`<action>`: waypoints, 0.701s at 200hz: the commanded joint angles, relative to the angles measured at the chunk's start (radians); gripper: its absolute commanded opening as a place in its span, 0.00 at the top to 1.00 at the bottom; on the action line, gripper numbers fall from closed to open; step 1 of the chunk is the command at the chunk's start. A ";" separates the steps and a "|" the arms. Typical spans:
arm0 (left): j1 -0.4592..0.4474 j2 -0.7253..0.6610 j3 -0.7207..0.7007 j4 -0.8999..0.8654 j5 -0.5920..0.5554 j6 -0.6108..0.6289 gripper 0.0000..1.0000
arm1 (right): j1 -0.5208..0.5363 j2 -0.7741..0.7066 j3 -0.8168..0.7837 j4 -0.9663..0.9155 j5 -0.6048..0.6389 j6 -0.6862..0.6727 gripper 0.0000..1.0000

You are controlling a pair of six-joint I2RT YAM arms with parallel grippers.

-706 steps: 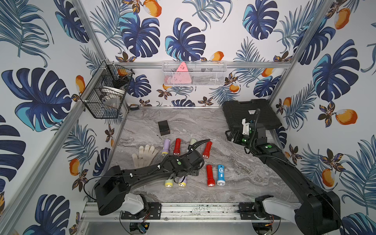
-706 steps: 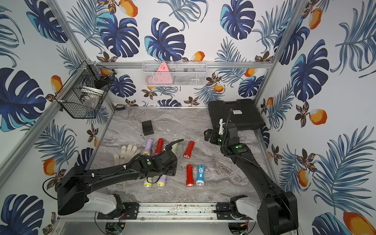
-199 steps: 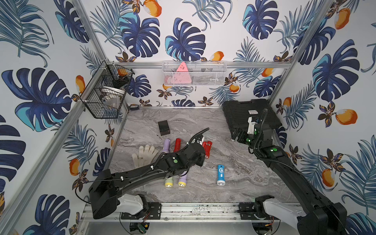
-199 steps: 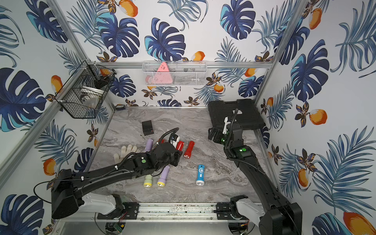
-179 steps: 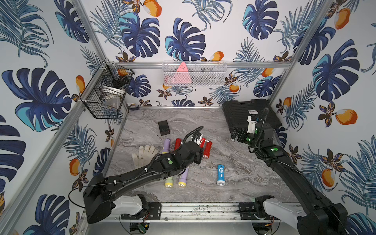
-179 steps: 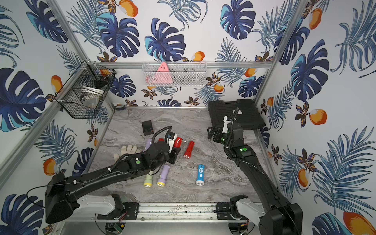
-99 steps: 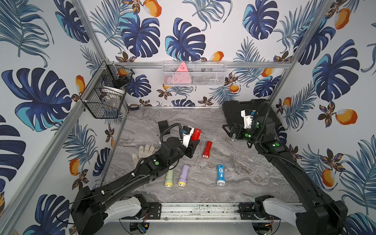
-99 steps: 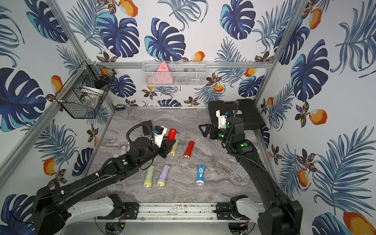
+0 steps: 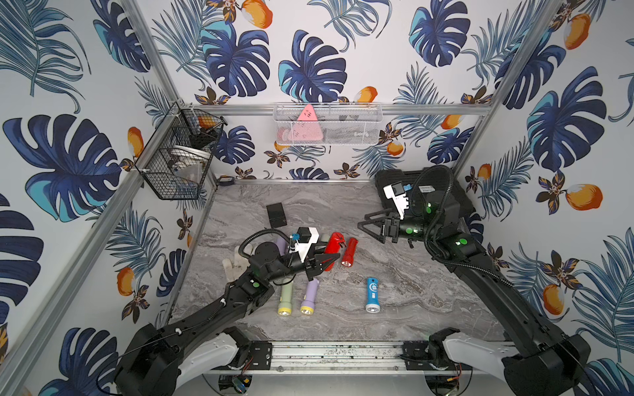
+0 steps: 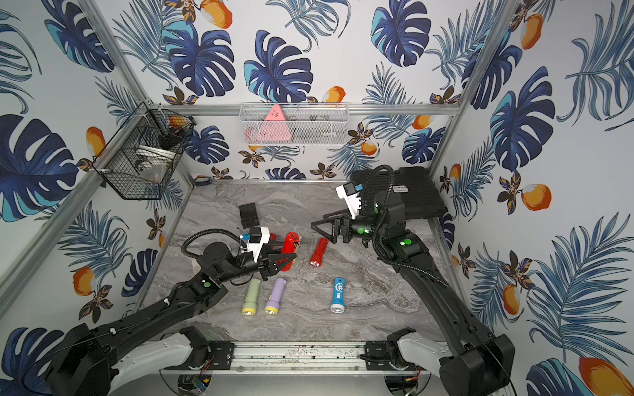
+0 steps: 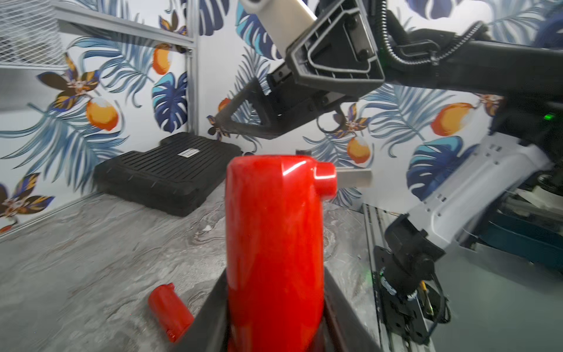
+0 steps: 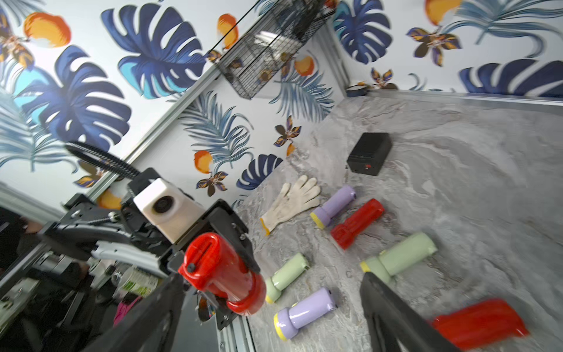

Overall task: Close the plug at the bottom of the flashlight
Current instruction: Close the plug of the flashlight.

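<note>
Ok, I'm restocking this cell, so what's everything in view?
held flashlight: 1, red, raised in the left gripper
red flashlights: 2, red, lying on the table
green flashlights: 2, pale green, lying on the table
purple flashlights: 2, lilac, lying on the table
blue flashlight: 1, blue, lying alone mid-table
glove: 1, white, table's left edge
box: 1, black, table, towards the back
case: 1, black, back right corner
wire basket: 1, black, left wall
mesh basket: 1, white, back wall
triangle: 1, pink, in the mesh basket
left gripper: 1, black, shut on the held flashlight
right gripper: 1, black, open, empty, above the table
</note>
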 commanded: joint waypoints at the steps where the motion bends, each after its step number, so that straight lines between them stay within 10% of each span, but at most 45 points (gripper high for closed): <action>1: 0.012 0.020 -0.026 0.234 0.144 -0.060 1.00 | 0.053 0.005 0.023 -0.001 -0.027 -0.078 0.09; 140: 0.052 0.141 -0.044 0.489 0.309 -0.224 1.00 | 0.166 0.040 0.010 -0.025 -0.090 -0.136 0.28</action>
